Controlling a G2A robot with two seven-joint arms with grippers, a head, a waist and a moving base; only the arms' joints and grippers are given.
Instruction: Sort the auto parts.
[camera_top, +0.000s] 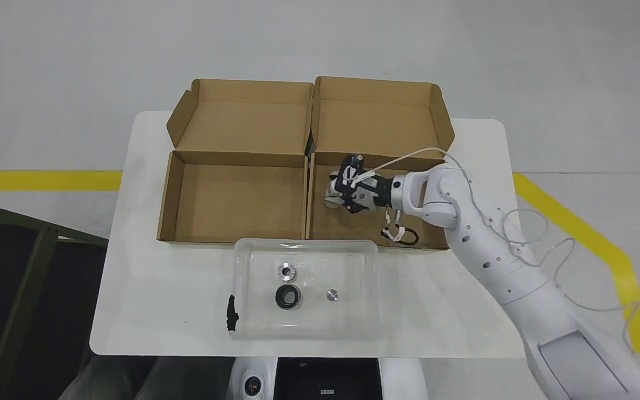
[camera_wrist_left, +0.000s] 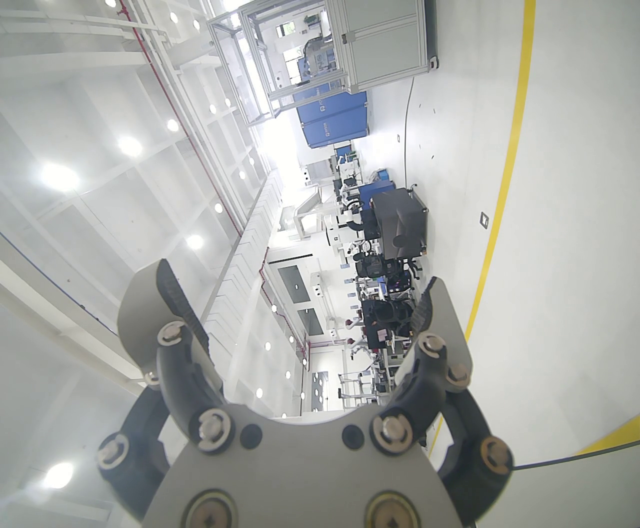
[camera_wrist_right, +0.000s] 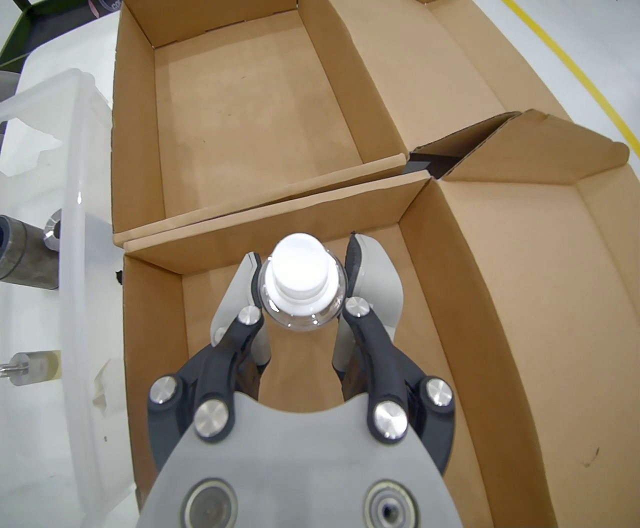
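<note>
The left claw gapes wide, holding nothing. Beside the right claw, a clear plastic tray carries a black ring and a metal pin. That claw is clamped on a white-capped bottle inside the right cardboard box.

Pale grey floor with yellow tape lines running past the white worktop. Big bright hall, round ceiling lights, blue cabinets and cluttered desks further back.
</note>
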